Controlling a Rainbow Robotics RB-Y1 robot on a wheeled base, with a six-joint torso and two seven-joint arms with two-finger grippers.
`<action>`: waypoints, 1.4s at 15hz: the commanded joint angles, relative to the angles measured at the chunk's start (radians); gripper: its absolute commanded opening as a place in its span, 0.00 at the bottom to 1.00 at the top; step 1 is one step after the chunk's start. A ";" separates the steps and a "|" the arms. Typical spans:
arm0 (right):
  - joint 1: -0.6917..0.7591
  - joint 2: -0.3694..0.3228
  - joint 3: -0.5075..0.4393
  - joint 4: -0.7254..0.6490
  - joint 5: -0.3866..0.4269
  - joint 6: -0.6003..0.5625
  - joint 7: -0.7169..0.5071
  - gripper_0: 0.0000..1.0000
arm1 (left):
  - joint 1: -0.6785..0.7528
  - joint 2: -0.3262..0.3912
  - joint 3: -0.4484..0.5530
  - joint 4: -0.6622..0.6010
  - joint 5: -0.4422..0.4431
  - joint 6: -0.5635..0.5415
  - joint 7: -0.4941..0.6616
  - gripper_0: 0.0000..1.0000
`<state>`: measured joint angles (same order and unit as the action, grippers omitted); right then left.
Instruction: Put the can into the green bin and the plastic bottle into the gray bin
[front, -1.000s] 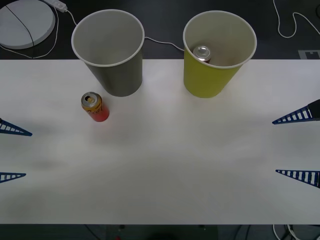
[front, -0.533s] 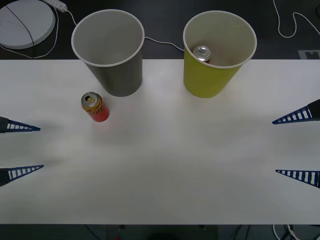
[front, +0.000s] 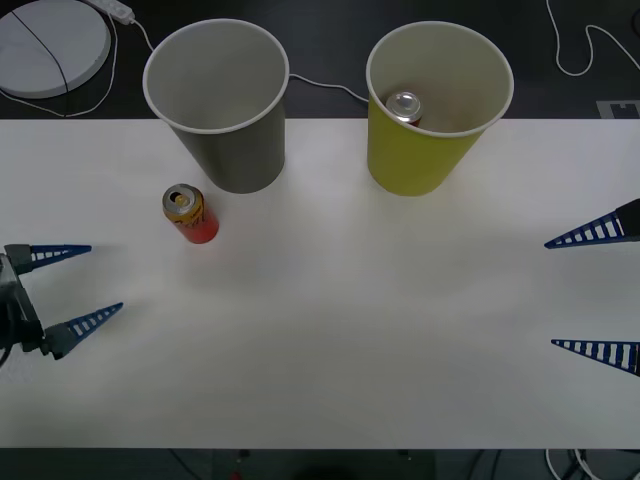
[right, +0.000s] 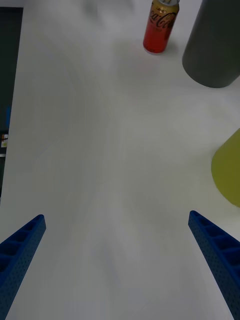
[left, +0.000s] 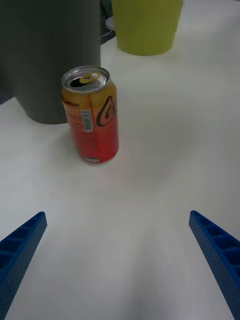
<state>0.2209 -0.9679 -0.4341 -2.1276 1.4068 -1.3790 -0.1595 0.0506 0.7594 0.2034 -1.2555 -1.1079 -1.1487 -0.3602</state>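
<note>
Left end effector gaping near the can: best straddle it squarely, clear of the gray bin.

Broad white rectangular table, matte top, spanning the scene from left to right under everything near. Beyond the far edge, dark floor. Far left there, a round flat white disc crossed by a thin black cable, with a white cord trailing off to the right. Far right, a looping thin white cable on the dark floor. Inside the right-hand cup, leaning against its wall, a second drink can with a bright plain silver lid.
</note>
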 joint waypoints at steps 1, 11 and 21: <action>0.000 0.000 0.000 0.000 0.000 0.000 0.000 1.00 | 0.008 -0.046 -0.006 0.001 0.028 0.072 0.001 1.00; 0.000 0.000 0.000 0.000 0.000 0.000 0.000 1.00 | 0.003 -0.160 -0.071 0.005 0.125 0.216 -0.014 1.00; 0.000 0.000 0.000 0.000 0.000 0.000 0.000 1.00 | -0.046 -0.262 -0.071 0.008 0.155 0.270 -0.118 1.00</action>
<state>0.2209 -0.9679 -0.4341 -2.1276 1.4068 -1.3790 -0.1595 0.0091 0.5091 0.1329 -1.2471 -0.9496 -0.8793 -0.4741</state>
